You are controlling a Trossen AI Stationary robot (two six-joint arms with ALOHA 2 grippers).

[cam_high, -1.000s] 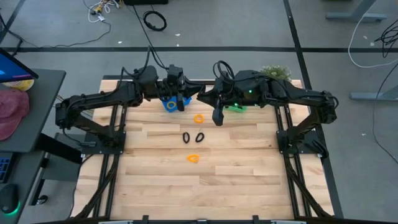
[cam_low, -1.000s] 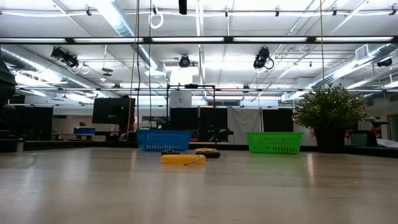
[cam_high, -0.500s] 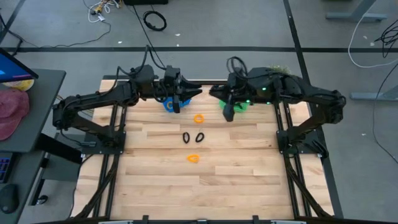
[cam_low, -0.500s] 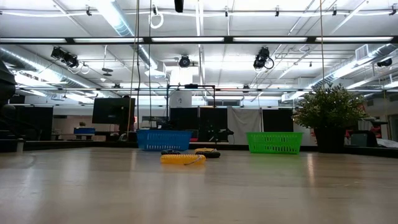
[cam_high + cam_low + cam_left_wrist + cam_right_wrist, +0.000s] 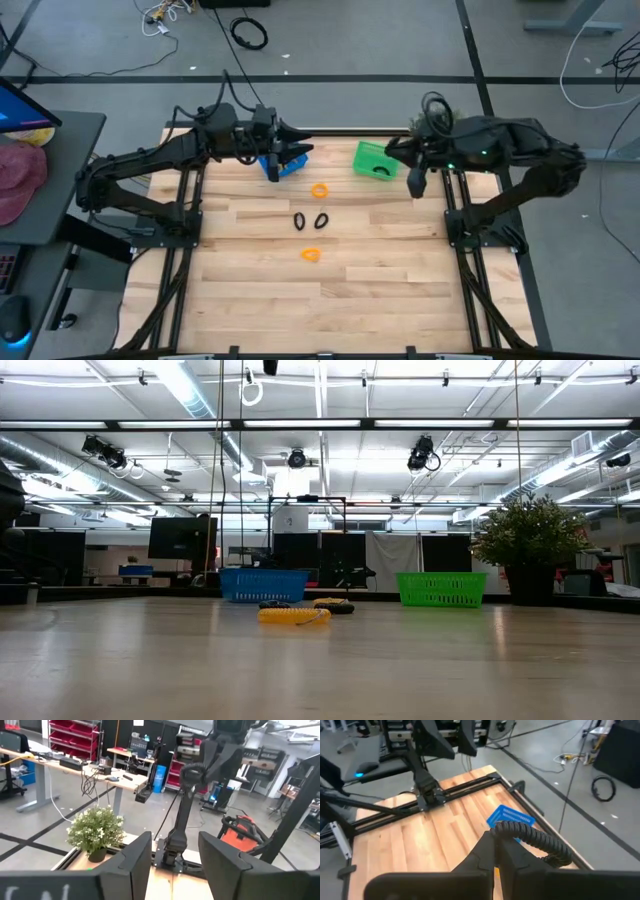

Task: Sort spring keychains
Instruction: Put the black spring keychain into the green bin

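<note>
- Spring keychains: four lie loose near the middle of the counter (image 5: 250,300). One orange ring (image 5: 319,190) sits closest to the far edge, two black rings (image 5: 300,220) (image 5: 321,220) lie side by side below it, and a second orange ring (image 5: 311,254) lies nearest the front edge. A dark ring is visible inside the green basket (image 5: 374,160).
- Baskets: the blue basket (image 5: 284,160) and the green basket both stand along the far edge, blue toward the left, green toward the right.
- Risk, left side: the left gripper (image 5: 274,166) hangs over the blue basket. If a ring snags on a finger during release, it may fall outside the basket rim.
- Risk, sorting: orange and black rings lie close together. A grasp aimed at one black ring may drag its neighbour or pick up both, since the two are just beside each other.
- Risk, arm travel: both arms work along the far edge; a low sweep toward the loose rings may knock a basket.
- Left jaws: spread apart in the left wrist view, with nothing seen between them; released.
- Right gripper (image 5: 414,182): located off the right end of the green basket, near the far right corner. Its jaws are clenched together, and a black ring is seen in them.
</note>
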